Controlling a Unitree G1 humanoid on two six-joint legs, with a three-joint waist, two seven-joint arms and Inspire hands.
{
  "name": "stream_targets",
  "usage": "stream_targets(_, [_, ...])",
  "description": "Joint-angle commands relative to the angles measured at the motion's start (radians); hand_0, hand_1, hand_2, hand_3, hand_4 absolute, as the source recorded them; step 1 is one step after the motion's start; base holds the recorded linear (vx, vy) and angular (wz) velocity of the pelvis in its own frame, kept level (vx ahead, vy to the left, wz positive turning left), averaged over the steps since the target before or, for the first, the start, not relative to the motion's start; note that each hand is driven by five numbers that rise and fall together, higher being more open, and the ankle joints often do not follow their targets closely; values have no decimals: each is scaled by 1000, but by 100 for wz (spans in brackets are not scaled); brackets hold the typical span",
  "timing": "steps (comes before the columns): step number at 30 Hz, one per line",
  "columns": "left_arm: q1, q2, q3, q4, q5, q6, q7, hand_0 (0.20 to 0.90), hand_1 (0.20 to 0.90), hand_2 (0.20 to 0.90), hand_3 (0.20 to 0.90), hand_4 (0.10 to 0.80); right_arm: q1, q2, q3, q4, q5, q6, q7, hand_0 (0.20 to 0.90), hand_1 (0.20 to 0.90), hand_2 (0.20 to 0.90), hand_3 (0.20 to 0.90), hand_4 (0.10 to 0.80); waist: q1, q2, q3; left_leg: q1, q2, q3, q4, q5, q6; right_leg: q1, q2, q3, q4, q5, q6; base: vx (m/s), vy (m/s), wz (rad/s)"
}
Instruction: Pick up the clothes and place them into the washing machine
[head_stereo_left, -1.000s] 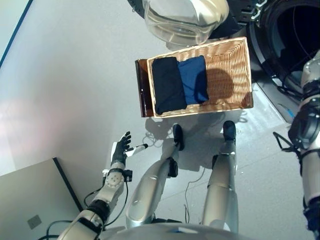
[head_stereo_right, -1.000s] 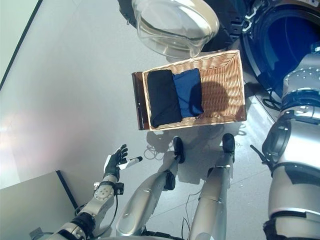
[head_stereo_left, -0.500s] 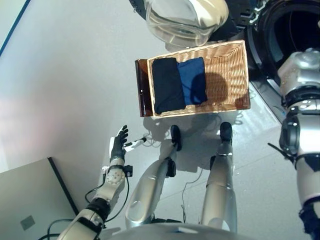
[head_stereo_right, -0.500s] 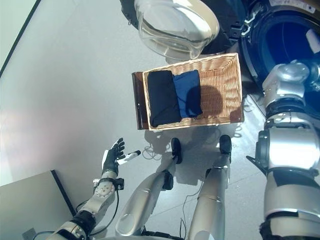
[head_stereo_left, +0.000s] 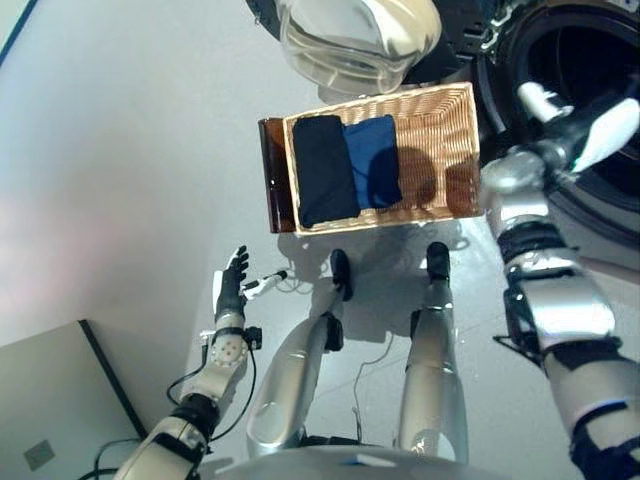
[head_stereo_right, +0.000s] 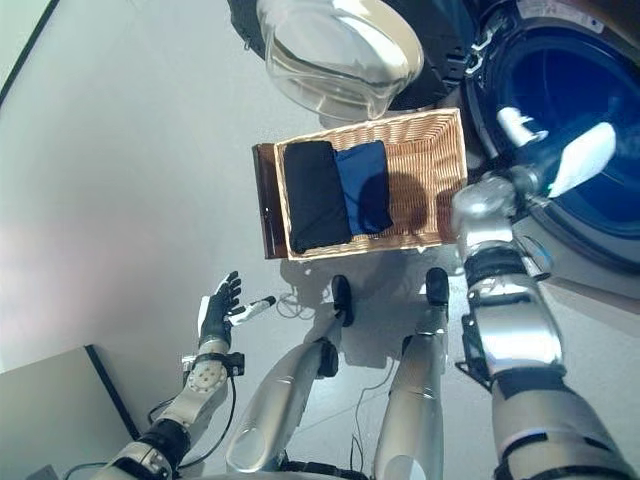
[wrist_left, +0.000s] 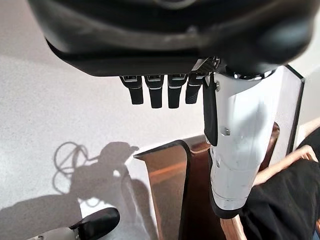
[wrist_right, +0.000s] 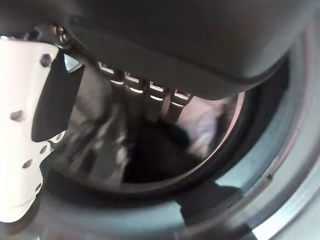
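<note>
Right hand (wrist_right: 150, 90) with straight, empty fingers at the washing machine (head_stereo_right: 560, 150) drum — left hand (head_stereo_left: 232, 290) spread, no legible writing.

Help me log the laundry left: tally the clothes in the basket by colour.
Black folded garment: 1
Blue folded garment: 1
Total in the wicker basket: 2

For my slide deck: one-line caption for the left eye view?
Right hand at the washing machine drum; black and blue clothes wait in the wicker basket.
</note>
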Motion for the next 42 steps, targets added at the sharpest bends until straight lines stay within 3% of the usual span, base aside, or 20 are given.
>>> stream_targets(1, [23, 45, 60, 24, 30, -46, 56, 900, 900, 900, 900, 800, -2, -56, 70, -104, -176, -6, 16, 900, 900, 900, 900, 800, 14, 3, -41, -91, 36, -19, 28, 2, -106, 31, 37, -38, 30, -56, -62, 0, 0, 0])
stream_targets(12, [25, 38, 100, 46, 55, -38, 78, 900, 900, 900, 900, 800, 105, 67, 215, -227, -460, 58, 115, 900, 900, 900, 900, 800, 4, -54, -15, -83, 46, -23, 53, -15, -106, 56, 37, -49, 20, -58, -63, 9, -2, 0])
stream_targets(30, [-6, 56, 113, 25, 18, -49, 70, 900, 900, 900, 900, 800, -64, 84, 525, -52, -739, 128, 341, 900, 900, 900, 900, 800, 26, -95, 36, -109, 51, -40, 35, 13, -114, 33, 38, -76, 11, -39, -64, -6, -2, 2])
stream_targets(42, [-9, 68, 103, -10, -12, -65, 54, 900, 900, 900, 900, 800, -142, 81, 663, 75, -896, 163, 409, 900, 900, 900, 900, 800, 45, -104, 40, -152, 48, -59, 34, 23, -116, -6, 38, -90, 18, -36, -64, -9, -2, 5])
